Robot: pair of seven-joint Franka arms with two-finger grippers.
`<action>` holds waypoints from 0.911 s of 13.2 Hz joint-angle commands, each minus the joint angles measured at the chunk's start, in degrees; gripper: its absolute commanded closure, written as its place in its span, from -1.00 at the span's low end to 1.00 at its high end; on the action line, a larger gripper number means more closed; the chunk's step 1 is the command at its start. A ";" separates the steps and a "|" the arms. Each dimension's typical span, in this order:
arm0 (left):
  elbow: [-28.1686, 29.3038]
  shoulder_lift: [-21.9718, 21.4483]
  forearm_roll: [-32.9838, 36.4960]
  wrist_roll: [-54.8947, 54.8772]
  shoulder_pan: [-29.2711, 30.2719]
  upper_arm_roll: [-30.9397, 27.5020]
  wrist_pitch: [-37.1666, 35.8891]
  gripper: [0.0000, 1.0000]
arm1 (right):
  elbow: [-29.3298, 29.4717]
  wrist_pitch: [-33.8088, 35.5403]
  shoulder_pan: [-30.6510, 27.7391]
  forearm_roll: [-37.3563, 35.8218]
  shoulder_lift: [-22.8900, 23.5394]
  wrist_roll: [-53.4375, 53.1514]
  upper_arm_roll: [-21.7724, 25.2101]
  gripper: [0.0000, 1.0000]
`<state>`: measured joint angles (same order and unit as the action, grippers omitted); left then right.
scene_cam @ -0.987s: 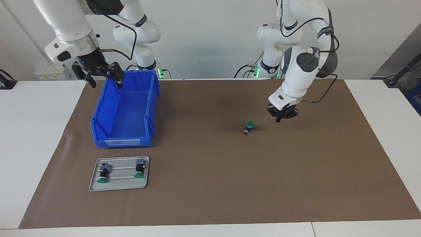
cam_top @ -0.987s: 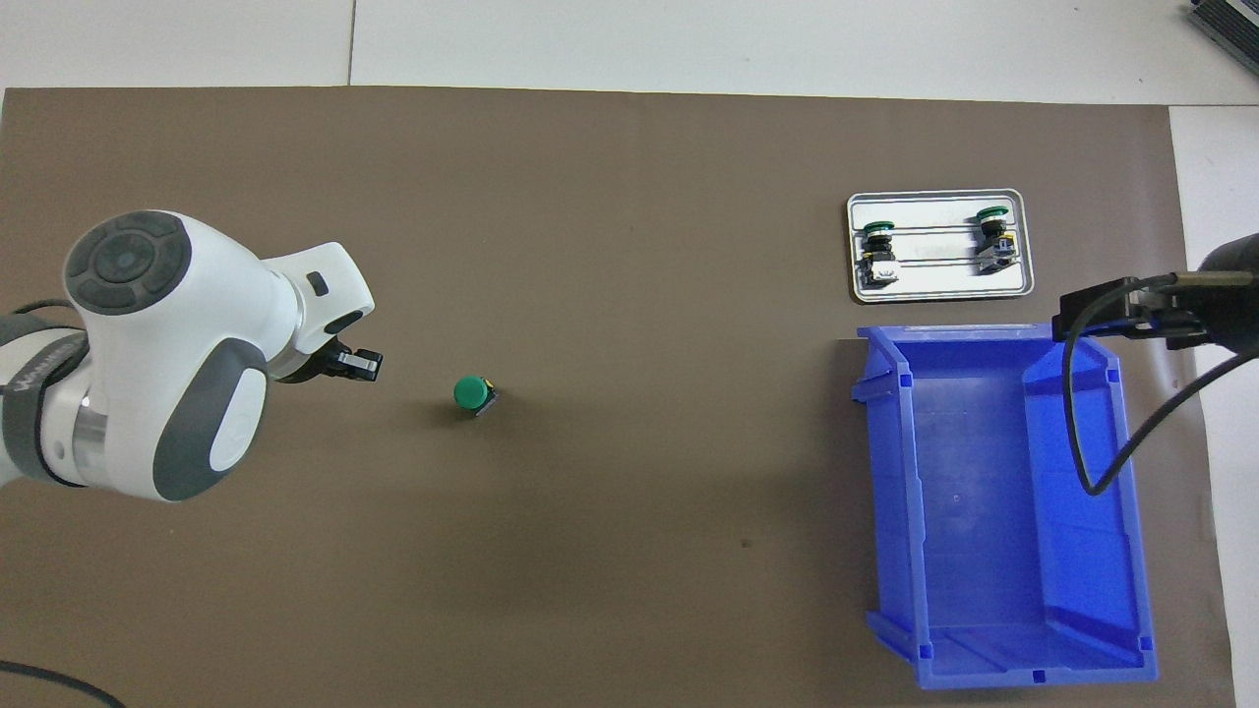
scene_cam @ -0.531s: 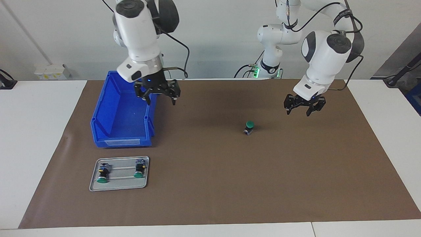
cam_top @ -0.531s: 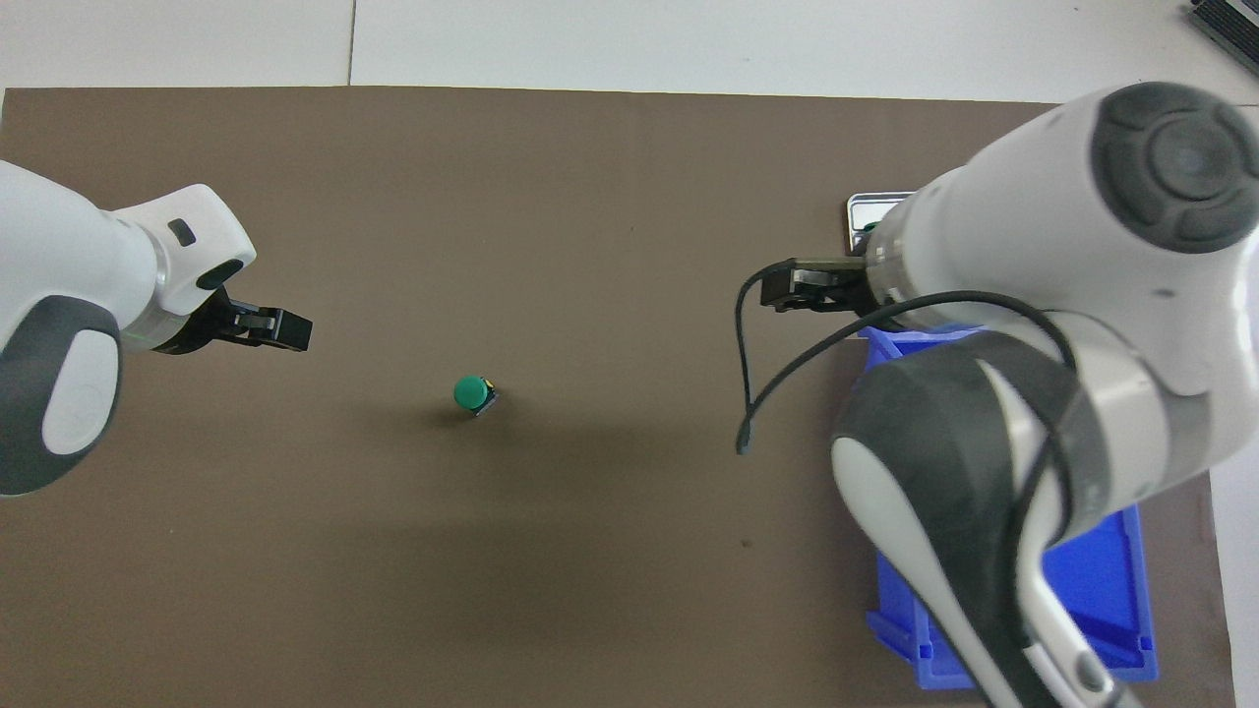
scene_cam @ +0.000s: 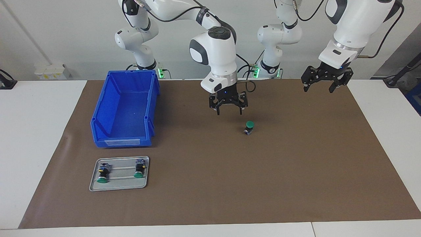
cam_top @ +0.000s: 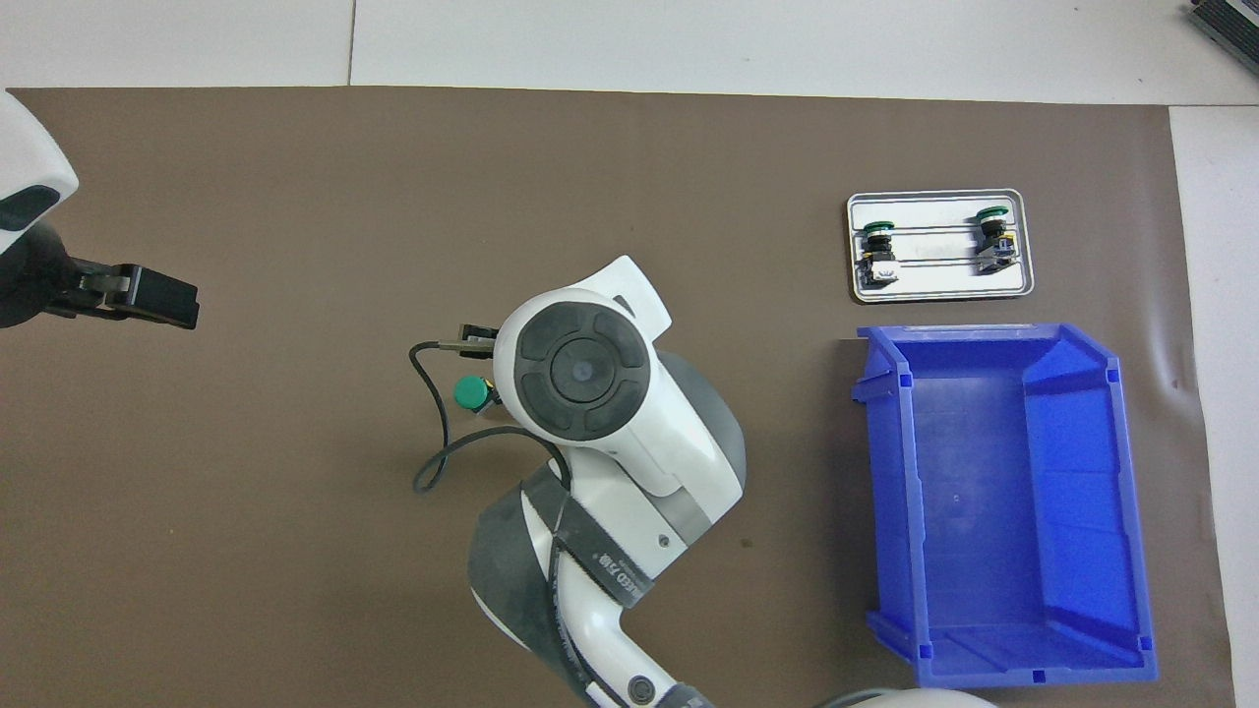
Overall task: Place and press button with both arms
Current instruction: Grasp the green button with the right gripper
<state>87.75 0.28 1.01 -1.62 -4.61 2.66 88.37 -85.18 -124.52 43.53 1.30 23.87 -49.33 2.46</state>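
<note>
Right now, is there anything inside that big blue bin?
No. In the overhead view the blue bin shows only its bare floor, while the two spare buttons lie on the metal tray beside it.

You can read no text anywhere: the lettering on the black band around the right arm, well back from its jaws, and the bin's label strip are both illegible.

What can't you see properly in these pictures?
- Overhead view: the right pincer is hidden under its own white arm, which also covers part of the small green-capped push-button.
- Overhead view: the left pincer shows only partly; the picture's edge cuts off its arm.
- Both views: markings on the two buttons in the grey metal tray are too small.
</note>
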 commanded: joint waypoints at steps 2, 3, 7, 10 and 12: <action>1.10 -0.71 -0.13 -0.22 1.88 0.50 -1.53 -1.00 | 10.88 -1.86 3.22 -4.10 12.30 -1.56 0.44 -1.00; 1.20 -0.72 -0.13 -0.48 2.49 0.50 -1.45 -1.00 | 12.48 -2.82 3.58 -4.89 14.69 -1.56 0.44 -1.00; 1.55 -0.89 -0.57 -0.49 2.58 0.59 -2.06 -1.00 | 11.88 -3.97 4.55 -6.39 15.85 -2.00 0.35 -1.00; 1.64 -1.07 -0.48 0.13 1.97 0.77 -1.53 -1.00 | 9.79 -7.12 4.73 -5.96 15.50 -2.00 0.26 -1.00; 1.73 -1.07 -0.39 0.04 2.67 0.77 -1.80 -1.00 | 8.63 -8.01 4.90 -5.87 15.59 -2.00 0.26 -1.00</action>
<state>88.26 0.26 0.81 -1.60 -2.75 3.24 86.90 -75.22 -130.18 48.20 -3.93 39.24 -49.85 2.62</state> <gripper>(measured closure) 0.000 0.000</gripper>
